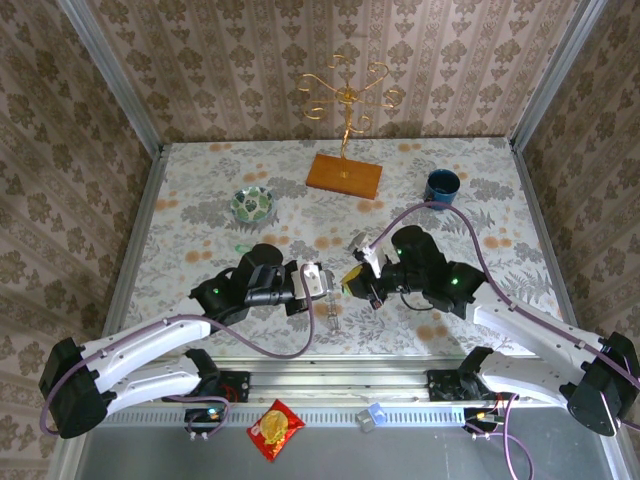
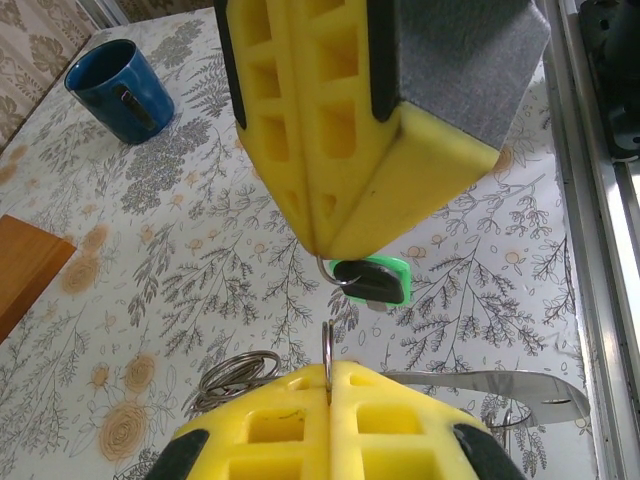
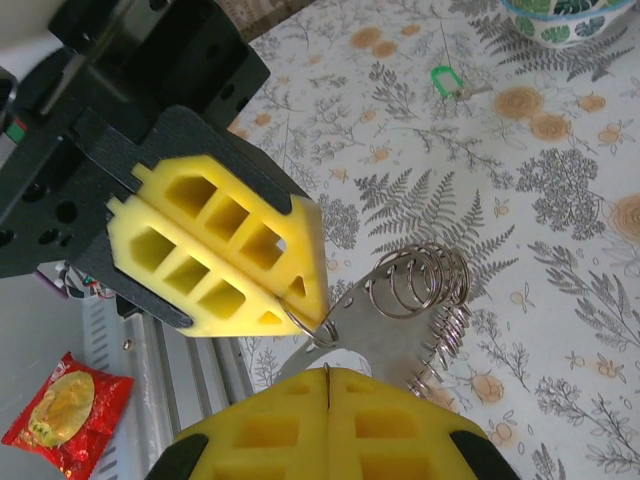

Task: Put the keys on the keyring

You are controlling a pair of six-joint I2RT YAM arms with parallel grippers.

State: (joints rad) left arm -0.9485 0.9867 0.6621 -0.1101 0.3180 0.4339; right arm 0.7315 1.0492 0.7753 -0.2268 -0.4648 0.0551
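The keyring [image 3: 420,290] is a bunch of grey metal rings on a flat silvery plate, and it hangs just above the table. My left gripper [image 2: 330,368] is shut on one thin ring of it. My right gripper [image 3: 327,372] is shut on a thin wire loop that carries a green-headed key [image 2: 372,281]. The two pairs of yellow fingertips almost meet over the table's near middle [image 1: 338,280]. Another green key [image 3: 443,77] lies flat on the table near the bowl.
A blue mug [image 1: 441,186] stands at the back right, and a patterned bowl [image 1: 253,205] at the back left. A gold stand on a wooden base [image 1: 344,174] is at the back centre. A red snack packet [image 1: 275,430] lies off the table's front edge.
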